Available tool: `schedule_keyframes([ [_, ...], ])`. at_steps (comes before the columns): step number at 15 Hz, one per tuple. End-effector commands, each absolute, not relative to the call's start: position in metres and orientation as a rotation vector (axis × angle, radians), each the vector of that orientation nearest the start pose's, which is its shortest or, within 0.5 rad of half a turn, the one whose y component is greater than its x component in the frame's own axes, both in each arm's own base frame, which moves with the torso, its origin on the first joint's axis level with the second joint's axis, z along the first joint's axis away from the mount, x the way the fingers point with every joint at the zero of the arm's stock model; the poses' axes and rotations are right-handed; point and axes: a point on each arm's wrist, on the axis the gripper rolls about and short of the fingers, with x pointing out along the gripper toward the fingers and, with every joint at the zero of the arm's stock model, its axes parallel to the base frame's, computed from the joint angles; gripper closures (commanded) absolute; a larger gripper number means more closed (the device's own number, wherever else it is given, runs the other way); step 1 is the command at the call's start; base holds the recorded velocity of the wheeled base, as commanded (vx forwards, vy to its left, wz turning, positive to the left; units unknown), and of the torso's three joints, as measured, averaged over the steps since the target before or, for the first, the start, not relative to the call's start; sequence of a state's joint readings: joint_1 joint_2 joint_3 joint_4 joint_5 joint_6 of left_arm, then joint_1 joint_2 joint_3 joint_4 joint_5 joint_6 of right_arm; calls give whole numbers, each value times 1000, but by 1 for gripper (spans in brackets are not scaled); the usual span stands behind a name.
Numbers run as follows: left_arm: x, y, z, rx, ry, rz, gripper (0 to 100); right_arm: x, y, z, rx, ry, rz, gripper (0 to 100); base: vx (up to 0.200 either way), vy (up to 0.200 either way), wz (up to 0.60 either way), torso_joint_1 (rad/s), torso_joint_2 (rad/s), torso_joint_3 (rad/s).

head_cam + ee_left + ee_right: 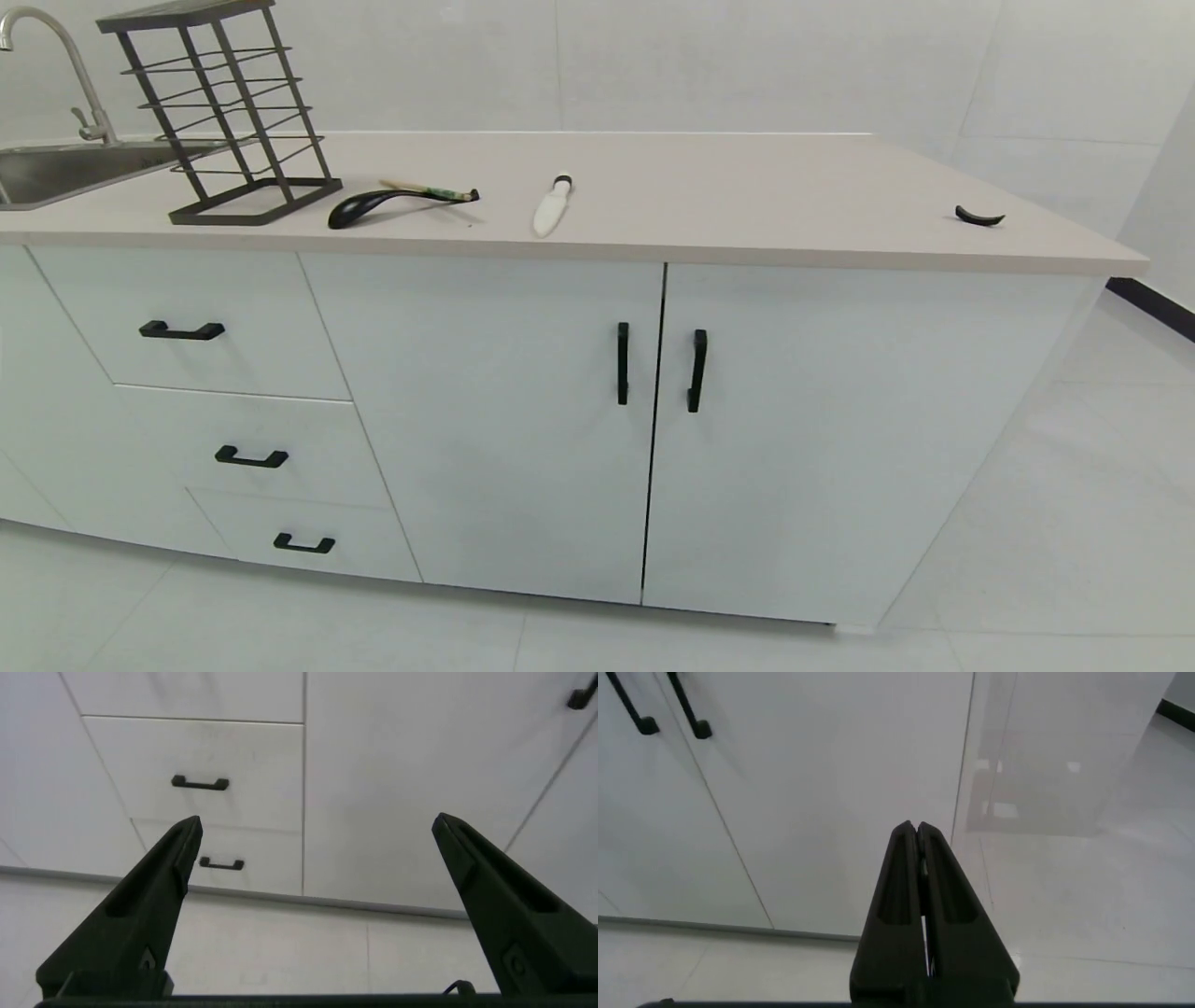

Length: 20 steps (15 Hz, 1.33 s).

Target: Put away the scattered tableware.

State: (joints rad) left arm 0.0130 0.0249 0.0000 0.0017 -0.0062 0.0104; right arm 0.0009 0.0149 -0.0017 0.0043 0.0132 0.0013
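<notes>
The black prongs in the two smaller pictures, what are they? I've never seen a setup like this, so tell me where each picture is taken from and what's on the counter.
Those prongs are the fingers of a two-armed robot's grippers, each filmed by a camera on its own wrist. The left gripper is open and faces the drawers. The right gripper is shut and faces the cupboard doors. The big picture comes from a camera on the robot's head, looking down at a kitchen counter. On it lie a black spoon, chopsticks right by its handle, what looks like a white knife, and a small black curved piece near the right end. A black wire rack stands beside the sink. Neither gripper holds anything.
</notes>
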Motion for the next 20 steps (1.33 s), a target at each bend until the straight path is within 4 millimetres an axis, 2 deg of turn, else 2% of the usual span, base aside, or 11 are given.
schedule_keyframes([
  [1, -21, 0, 76, 9, 29, 8, 0, -22, 0, 76, 0, 20, 15, 100, 200, 200, 0, 2, 2, 7],
  [9, -21, 0, 76, 9, 29, 8, 0, -22, 0, 76, 2, 20, 15, 100, 200, 0, 0, 1, 4, 3],
  [12, -22, 0, 76, 9, 17, 3, 0, -22, 0, 76, 0, 20, 15, 100, 0, 0, 0, 0, 0, 0],
  [20, -22, 0, 76, 9, 18, 1, 0, -22, 0, 76, 2, 20, 15, 100, 0, 200, 0, 0, 2, 4],
])
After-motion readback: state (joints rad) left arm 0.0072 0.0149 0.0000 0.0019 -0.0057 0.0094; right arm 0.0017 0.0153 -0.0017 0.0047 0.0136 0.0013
